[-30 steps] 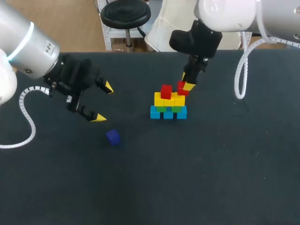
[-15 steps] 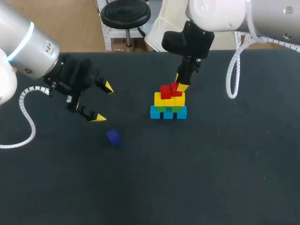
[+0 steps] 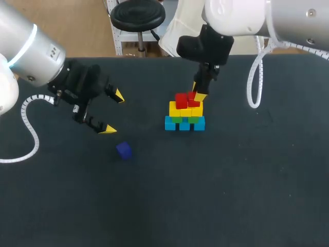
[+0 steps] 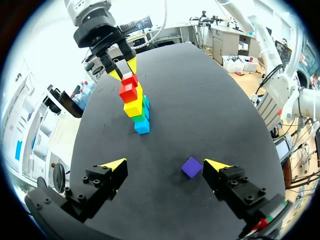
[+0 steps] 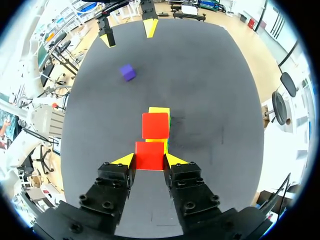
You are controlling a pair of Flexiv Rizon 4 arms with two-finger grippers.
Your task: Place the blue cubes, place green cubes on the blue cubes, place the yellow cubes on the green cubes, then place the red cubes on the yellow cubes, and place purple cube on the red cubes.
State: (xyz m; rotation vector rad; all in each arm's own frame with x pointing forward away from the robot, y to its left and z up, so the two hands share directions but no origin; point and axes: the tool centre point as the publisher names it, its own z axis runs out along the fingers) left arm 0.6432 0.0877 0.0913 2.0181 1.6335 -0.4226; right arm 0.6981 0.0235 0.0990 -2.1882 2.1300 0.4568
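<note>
Stack [image 3: 185,117] mid-table [image 3: 231,180]: blue cubes [image 3: 184,124] in a row at the base; green cubes [image 3: 178,119] only peek out between them and the yellow cubes [image 3: 186,110]. One red cube [image 3: 181,99] sits on the yellow layer; second red cube [image 5: 149,155] just beside it at the stack's top, pinched from both sides by right gripper [image 5: 149,161]; cannot tell if it rests on yellow or hangs just above. Purple cube [image 4: 191,167] lies alone on the table, well apart from the stack, just ahead of left gripper [image 4: 165,165], nearer one finger; that gripper is spread wide, holding nothing. In the right wrist view the lower layers are almost wholly hidden under red and yellow.
</note>
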